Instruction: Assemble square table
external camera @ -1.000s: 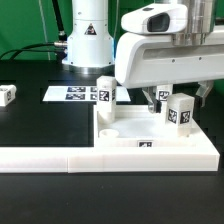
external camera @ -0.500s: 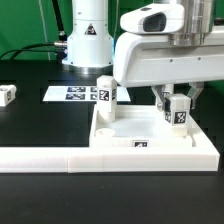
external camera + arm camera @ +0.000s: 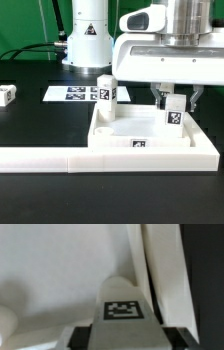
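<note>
My gripper [image 3: 176, 106] is shut on a white tagged leg [image 3: 175, 113], held upright over the right part of the square tabletop [image 3: 135, 128]. In the wrist view the leg [image 3: 124, 300] runs out from between the dark fingers [image 3: 84, 337] of my gripper [image 3: 125, 340]. Its tag faces the camera, above the slab's white floor [image 3: 60, 274] and beside the raised rim [image 3: 158, 280]. A second leg [image 3: 105, 96] stands upright at the slab's far left corner. A third leg [image 3: 8, 94] lies on the black table at the exterior view's far left.
The long white L-shaped barrier [image 3: 55, 156] runs along the front, against the slab. The marker board [image 3: 72, 94] lies flat behind the slab. The arm's white base [image 3: 88, 40] stands at the back.
The jaws stood open around the leg and have closed on it. The hand has turned in place with the leg in it.
</note>
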`<state>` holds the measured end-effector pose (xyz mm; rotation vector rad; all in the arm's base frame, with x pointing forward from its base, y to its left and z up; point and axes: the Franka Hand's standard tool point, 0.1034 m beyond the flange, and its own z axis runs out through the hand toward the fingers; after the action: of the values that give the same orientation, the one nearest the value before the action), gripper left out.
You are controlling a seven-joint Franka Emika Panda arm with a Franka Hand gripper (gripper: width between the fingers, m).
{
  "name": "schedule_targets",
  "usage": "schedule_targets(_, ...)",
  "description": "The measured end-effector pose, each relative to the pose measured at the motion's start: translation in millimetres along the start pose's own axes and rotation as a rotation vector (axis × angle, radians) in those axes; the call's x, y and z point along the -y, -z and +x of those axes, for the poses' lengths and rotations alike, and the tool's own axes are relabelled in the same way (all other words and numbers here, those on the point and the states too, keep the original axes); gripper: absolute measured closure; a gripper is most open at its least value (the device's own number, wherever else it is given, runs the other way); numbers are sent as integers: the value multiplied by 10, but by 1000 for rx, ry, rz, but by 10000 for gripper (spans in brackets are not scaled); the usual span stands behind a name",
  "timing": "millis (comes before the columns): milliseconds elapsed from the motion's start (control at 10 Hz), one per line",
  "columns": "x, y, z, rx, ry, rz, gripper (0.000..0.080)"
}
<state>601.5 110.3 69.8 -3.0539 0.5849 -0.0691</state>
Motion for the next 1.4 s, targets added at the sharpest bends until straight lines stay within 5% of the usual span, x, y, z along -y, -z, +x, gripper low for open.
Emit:
schedule_targets(600, -152, 8, 53, -13, -314, -27, 501)
schedule_targets(800, -105, 109, 29, 0, -188, -23, 207)
schedule_targets(1000, -166, 293, 14, 26, -63, -18, 161)
schedule_targets(1400, -568, 547, 12, 82, 150, -9, 150)
